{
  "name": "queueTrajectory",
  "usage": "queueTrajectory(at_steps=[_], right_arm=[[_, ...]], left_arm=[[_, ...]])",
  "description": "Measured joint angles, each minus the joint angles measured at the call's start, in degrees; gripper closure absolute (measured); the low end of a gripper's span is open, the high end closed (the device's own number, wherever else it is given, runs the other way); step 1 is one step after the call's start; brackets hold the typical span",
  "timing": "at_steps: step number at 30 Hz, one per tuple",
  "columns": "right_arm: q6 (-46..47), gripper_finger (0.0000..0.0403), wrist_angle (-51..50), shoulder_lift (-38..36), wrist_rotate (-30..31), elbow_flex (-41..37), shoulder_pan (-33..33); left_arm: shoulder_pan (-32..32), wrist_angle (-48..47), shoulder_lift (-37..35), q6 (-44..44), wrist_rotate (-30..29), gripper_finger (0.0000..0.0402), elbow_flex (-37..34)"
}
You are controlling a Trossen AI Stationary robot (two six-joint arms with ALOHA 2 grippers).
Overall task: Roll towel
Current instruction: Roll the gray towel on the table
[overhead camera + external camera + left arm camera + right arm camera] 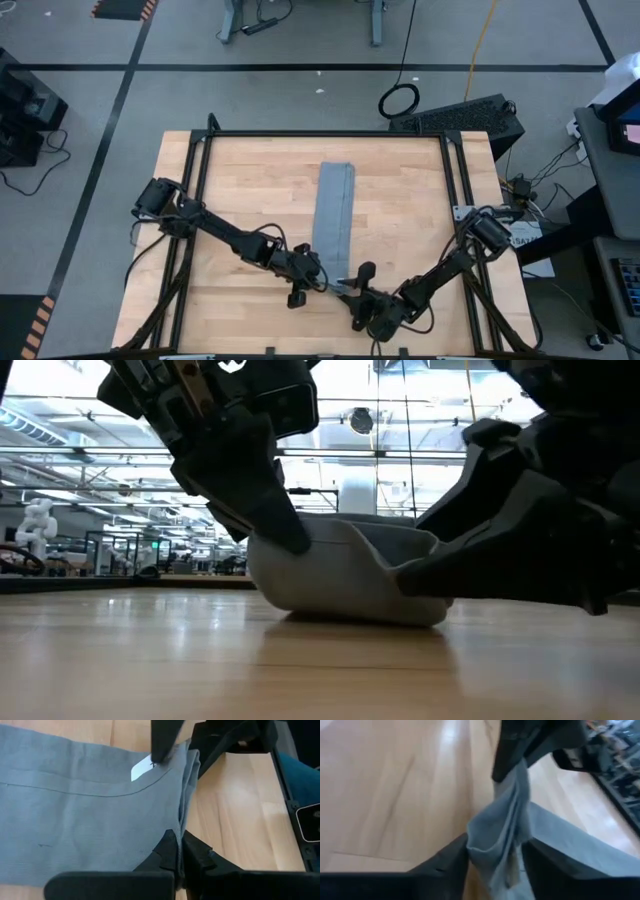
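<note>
Both grippers meet at the near end of the towel [335,222], a narrow grey-blue strip folded lengthwise on the wooden table [250,190]. The left gripper [179,851] is clamped shut on one corner of that end — the cloth edge runs straight between its fingertips. The right gripper [495,855] straddles the bunched opposite corner with its fingers parted around the fabric, and whether it truly pinches the cloth cannot be told. In the low view the end is lifted and curled off the table, a first turn just forming.

Trouble would likely come from the uneven hold. If the right gripper's fingers only bracket the cloth, that corner could slip free while the left one pulls, and the roll would start skewed or cone-shaped. A loose first turn could also flop open, since soft fabric keeps no shape. The fingers sit very close together, so crowding or a bump is possible.

From the grippers, the towel's long axis runs straight away across the table, its far end lying flat, well apart from them.
</note>
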Motion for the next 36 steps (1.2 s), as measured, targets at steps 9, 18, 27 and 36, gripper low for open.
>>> queueTrajectory(at_steps=[9,18,27,36], right_arm=[[1.85,0.0387,1.24,-0.08,-2.72,0.00,-1.29],[14.70,0.0399,1.81,-1.78,-10.30,0.02,-1.69],[31.16,0.0401,-4.73,-2.25,-13.05,0.01,-5.31],[41.77,0.0402,-4.00,-2.25,-14.89,0.00,-5.76]], left_arm=[[0.02,-2.10,0.00,-0.97,0.29,0.0392,-1.25],[-2.07,6.60,0.02,-5.18,3.97,0.0391,-4.11],[-1.40,5.08,0.02,-2.26,-1.27,0.0335,-4.13],[-2.39,-2.69,-3.11,1.51,-4.19,0.0212,-4.13]])
